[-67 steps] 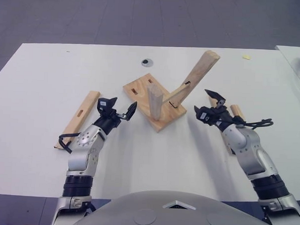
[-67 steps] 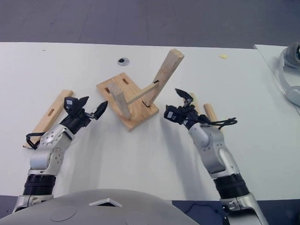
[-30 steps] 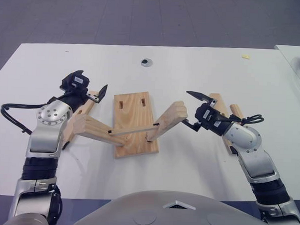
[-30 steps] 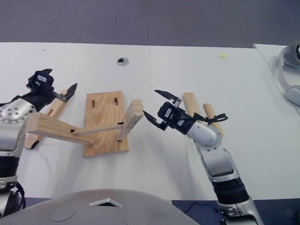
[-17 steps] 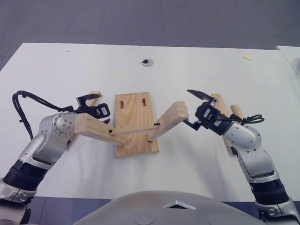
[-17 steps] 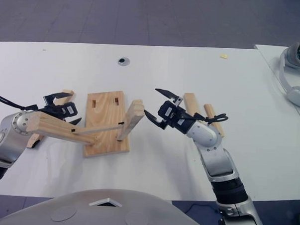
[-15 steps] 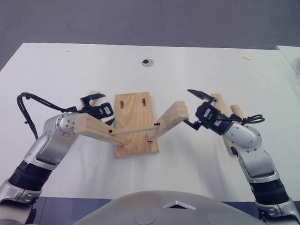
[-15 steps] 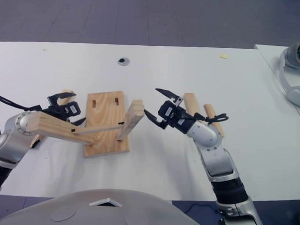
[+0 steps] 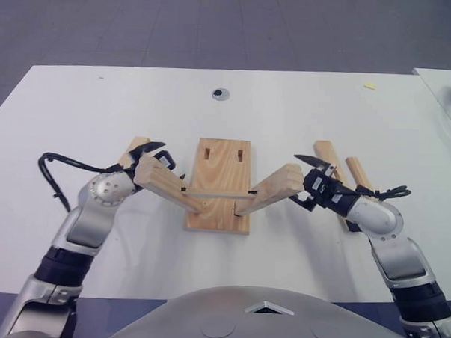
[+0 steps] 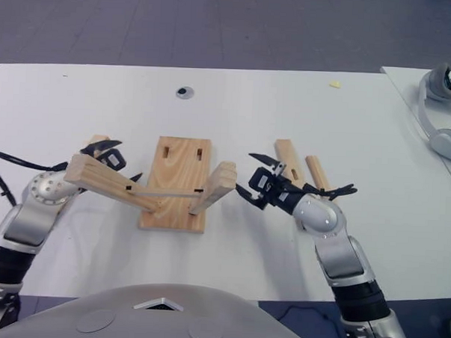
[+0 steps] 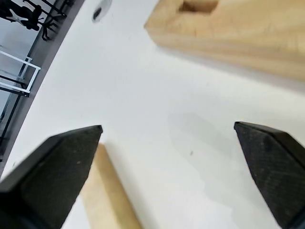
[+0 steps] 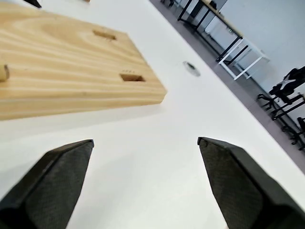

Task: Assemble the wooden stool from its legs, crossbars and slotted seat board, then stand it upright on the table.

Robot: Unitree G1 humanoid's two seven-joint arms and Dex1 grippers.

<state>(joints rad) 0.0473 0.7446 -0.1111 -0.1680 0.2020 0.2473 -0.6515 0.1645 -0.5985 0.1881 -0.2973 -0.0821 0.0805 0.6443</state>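
Left eye view, lower centre: left leg and right leg, pale wood, joined by a thin crossbar. They splay in a shallow V, feet on the near end of the seat board.

Left gripper: fingers spread, empty, beside the left leg's top.

Right gripper: fingers spread, empty, just beside the right leg's top.

Step, by judgement: seating this pair in the board. Next move: push the board and its standing legs farther back.

Board: flat at mid-surface, far slots vacant.

Loose pieces: right of centre and at far left.
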